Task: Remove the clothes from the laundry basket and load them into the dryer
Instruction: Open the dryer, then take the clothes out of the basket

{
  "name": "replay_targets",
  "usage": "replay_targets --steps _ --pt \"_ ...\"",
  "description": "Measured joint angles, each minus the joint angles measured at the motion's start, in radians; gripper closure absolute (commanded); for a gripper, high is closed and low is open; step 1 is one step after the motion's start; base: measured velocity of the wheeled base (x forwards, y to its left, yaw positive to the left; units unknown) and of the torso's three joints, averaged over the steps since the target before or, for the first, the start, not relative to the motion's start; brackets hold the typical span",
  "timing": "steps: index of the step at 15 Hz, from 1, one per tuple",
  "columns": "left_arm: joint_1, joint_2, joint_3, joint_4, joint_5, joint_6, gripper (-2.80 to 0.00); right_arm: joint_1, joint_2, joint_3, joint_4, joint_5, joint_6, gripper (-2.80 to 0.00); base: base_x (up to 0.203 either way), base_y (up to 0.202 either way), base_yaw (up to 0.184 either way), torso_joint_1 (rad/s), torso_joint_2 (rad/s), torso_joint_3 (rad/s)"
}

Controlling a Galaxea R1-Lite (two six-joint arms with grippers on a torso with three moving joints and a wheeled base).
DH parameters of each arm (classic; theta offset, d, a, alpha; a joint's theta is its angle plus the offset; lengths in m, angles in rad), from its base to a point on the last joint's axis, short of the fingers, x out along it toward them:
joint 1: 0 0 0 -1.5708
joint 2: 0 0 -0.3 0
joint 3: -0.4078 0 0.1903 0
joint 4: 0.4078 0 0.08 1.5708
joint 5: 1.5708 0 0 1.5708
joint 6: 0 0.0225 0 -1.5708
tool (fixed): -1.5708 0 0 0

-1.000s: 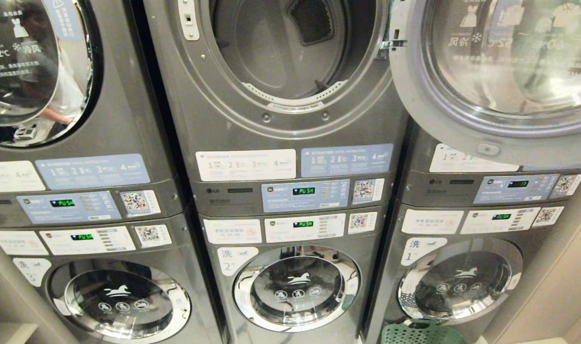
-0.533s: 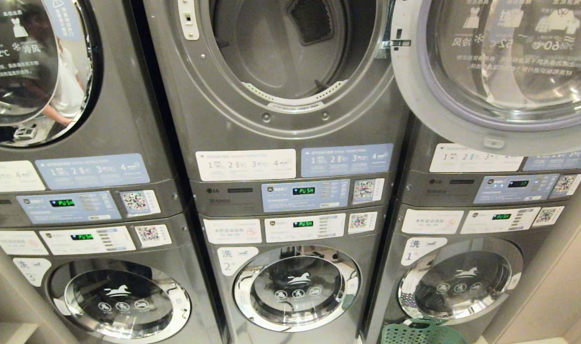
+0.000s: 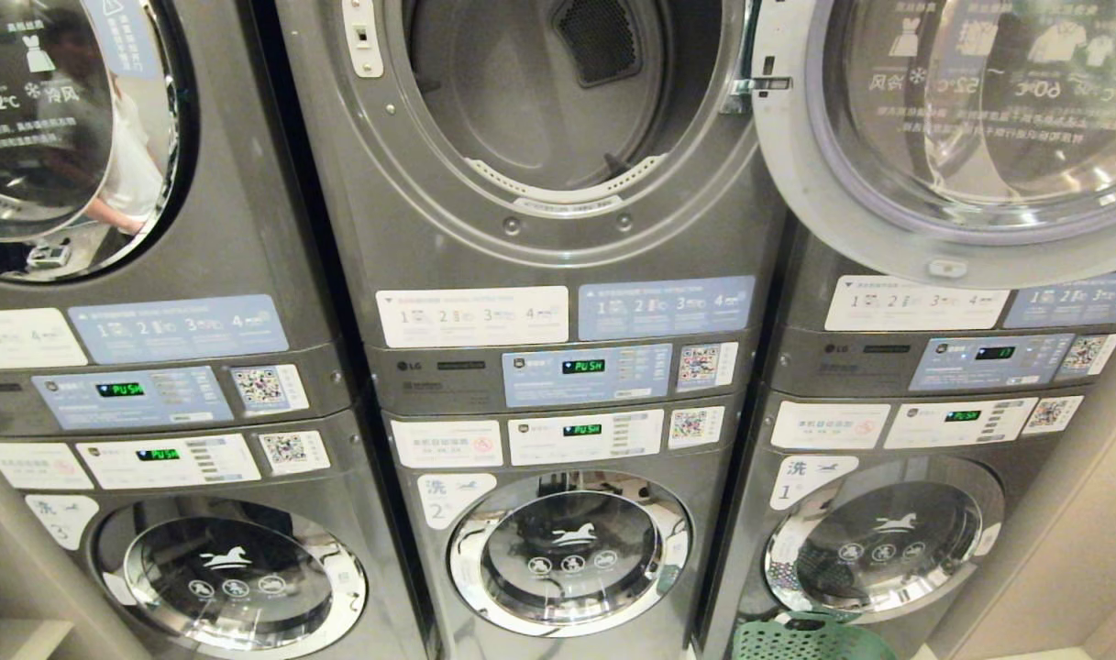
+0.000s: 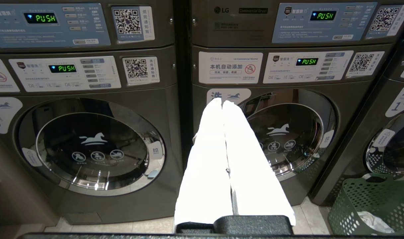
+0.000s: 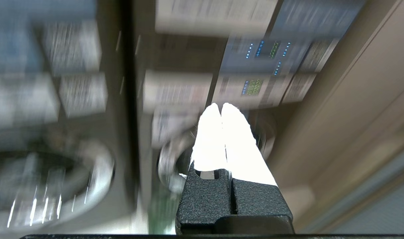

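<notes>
The dryer door [image 3: 961,137] stands swung further open to the right than a second ago, its lower rim sitting higher and clearer of the opening; the dark sliver of arm that showed at the right edge half a second ago has moved lower down that edge, a bit of it still showing in the head view; the drum [image 3: 558,92] of the middle dryer gapes bare, nothing inside that can be seen. The right gripper [image 5: 221,109] has its white fingers pressed together on nothing, and its own view is smeared with motion, pointing toward the machines on the right with a green blur beneath it; it looks to be pulling away from the door. The left gripper [image 4: 222,103] hangs parked before the lower washers, fingers also pinched together and empty. The basket [image 4: 371,205] sits on the floor at the lower right, near the right-hand washer, a white cloth [image 4: 376,221] lying in it. So the opening seems done; my reading is that loading has not begun and the next reach goes down to the basket.
</notes>
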Motion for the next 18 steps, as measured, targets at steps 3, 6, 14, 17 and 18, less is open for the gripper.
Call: replay_targets --steps 3,6,14,17,18 --pt "-0.003 0.000 -0.001 -0.003 0.000 0.001 0.00 0.019 -0.307 0.168 0.233 0.071 -0.007 0.00 0.000 0.000 0.000 0.000 0.00 0.000" --pt "-0.003 0.000 0.000 -0.008 0.001 -0.004 0.00 0.022 -0.665 0.155 0.572 0.184 -0.017 0.00 0.000 0.000 0.000 0.000 0.00 0.000" --pt "-0.003 0.000 0.000 -0.006 0.001 -0.006 0.00 0.023 -0.977 0.091 0.960 0.282 0.058 0.00 0.000 0.000 0.000 0.000 0.00 0.000" --pt "-0.003 0.000 0.000 -0.005 0.001 -0.002 0.00 0.023 -0.987 0.091 0.964 0.287 0.061 0.00 0.000 0.000 0.000 0.000 0.00 0.000" --pt "-0.003 0.000 0.000 -0.005 0.001 -0.002 0.00 0.023 -0.988 0.091 0.964 0.285 0.067 0.00 0.000 0.000 0.000 0.000 0.00 0.000"
